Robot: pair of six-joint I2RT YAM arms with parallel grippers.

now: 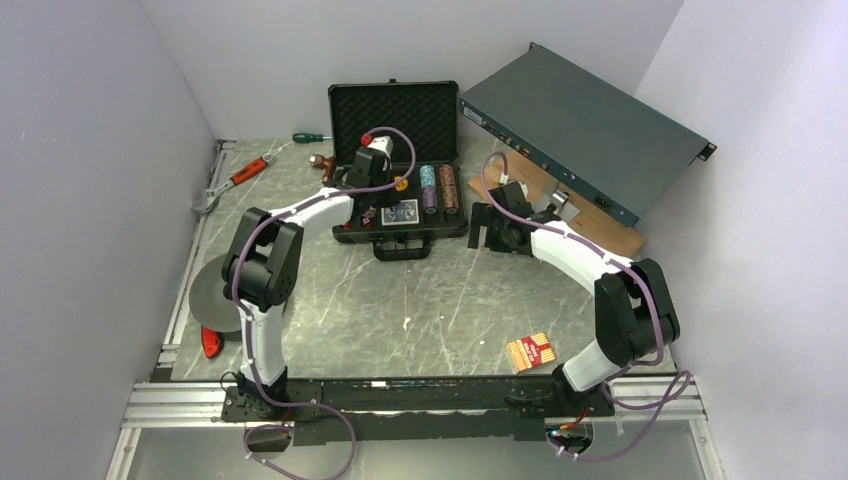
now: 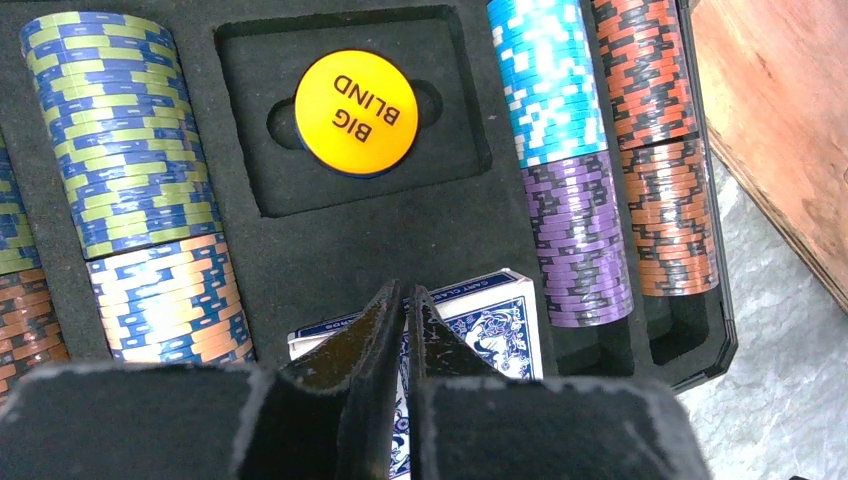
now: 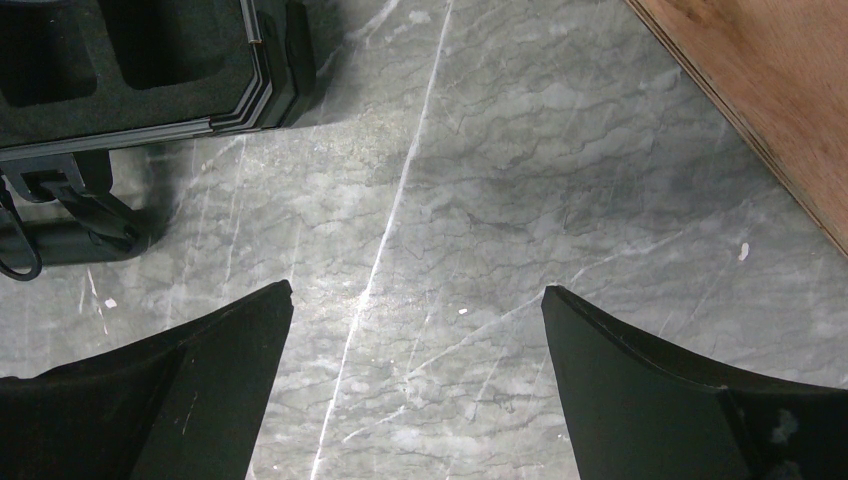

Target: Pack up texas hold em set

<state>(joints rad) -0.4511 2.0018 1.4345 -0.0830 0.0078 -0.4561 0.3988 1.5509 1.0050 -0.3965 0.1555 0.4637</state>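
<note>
The black case point(image 1: 345, 110) lies open at the back of the table, its egg-crate lid upright. Striped chip stacks point(image 2: 125, 130) fill its foam slots on the left, and blue, purple and orange stacks point(image 2: 575, 160) fill those on the right. A yellow BIG BLIND button point(image 2: 355, 112) rests in a recess. My left gripper point(image 2: 408, 292) hovers over the blue card deck point(image 2: 500, 320) lying in the case, shut, with nothing seen between its fingers. My right gripper point(image 3: 415, 295) stands open over bare table by the case's front right corner point(image 3: 270, 90). A red card deck point(image 1: 530, 351) lies on the table near the front.
A long grey-green rack box point(image 1: 580, 130) leans at the back right over a wooden board point(image 1: 600, 225). A green screwdriver point(image 1: 310, 137) and a red-handled wrench point(image 1: 240, 175) lie at the back left. A grey disc point(image 1: 205, 295) sits at the left edge.
</note>
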